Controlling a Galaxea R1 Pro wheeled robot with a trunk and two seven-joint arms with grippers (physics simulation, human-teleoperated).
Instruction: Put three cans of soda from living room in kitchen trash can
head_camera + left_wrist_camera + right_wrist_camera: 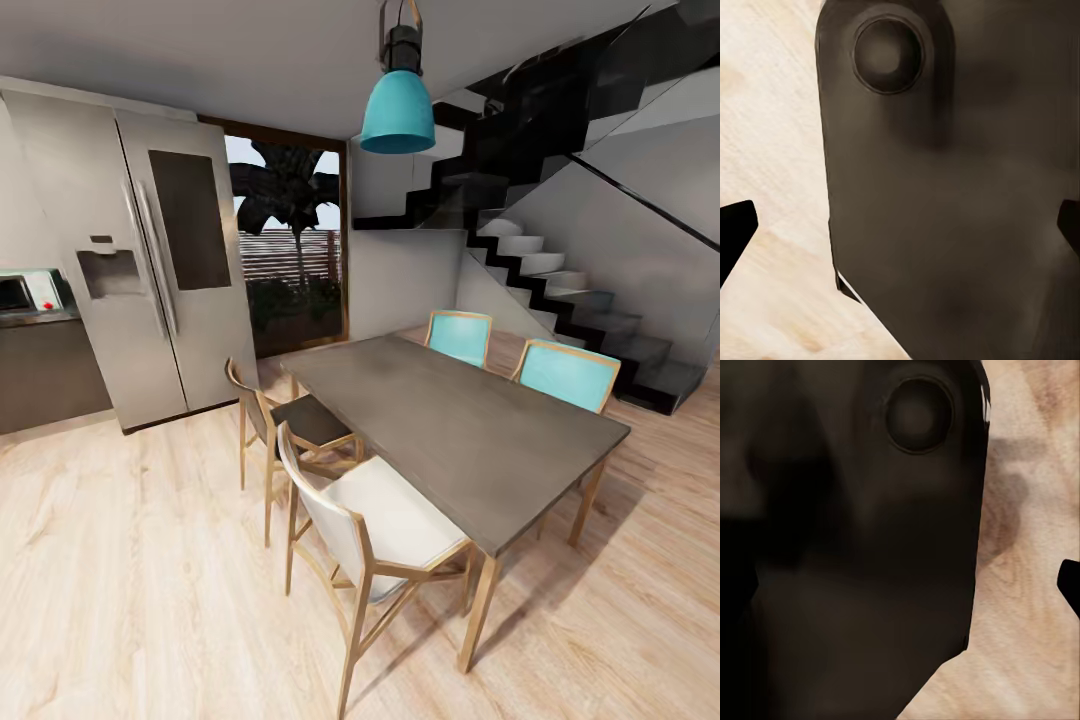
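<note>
A: In transit. Stainless double-door fridge (150, 270) ahead left, kitchen side; dining table (450, 420) and chairs centre.
B: Cans, bin?
A: Unsighted. Fingertips (736, 229) spread at wrist-view edges, probably wide, nothing between.
B: Next: locate cans.

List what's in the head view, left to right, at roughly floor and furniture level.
Dark counter with a small appliance on it → stainless double-door fridge → glass door with a palm outside → grey dining table → black-and-white staircase.
</note>
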